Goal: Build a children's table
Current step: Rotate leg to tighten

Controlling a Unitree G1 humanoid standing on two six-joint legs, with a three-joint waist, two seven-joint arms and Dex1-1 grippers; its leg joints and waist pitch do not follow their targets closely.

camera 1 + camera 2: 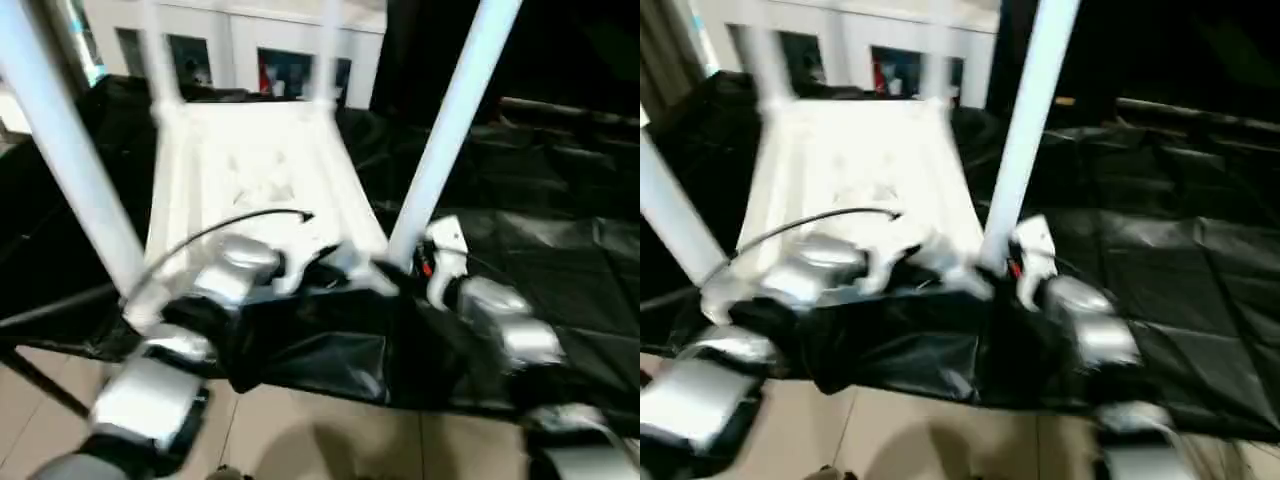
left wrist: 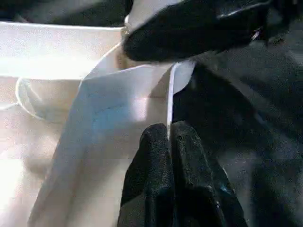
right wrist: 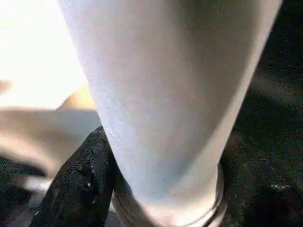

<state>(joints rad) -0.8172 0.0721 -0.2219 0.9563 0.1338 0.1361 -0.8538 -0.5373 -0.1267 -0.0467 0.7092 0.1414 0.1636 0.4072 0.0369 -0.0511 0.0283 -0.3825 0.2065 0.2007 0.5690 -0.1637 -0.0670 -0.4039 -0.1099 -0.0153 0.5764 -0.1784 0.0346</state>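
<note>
Black sheeting underlies right tool (image 3: 156, 189) straddling leg (image 3: 165, 94).

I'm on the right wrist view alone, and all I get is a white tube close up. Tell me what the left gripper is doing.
Observer: The left gripper is shut on a thin white edge of the tabletop.
Operator: Give me the tabletop's position.
Observer: It lies underside up on a black sheet, with its legs pointing up.
Operator: Now count the legs.
Observer: Your tube is the near right leg. A near left leg also stands up, and two blurred far legs seem to stand at the far corners.
</note>
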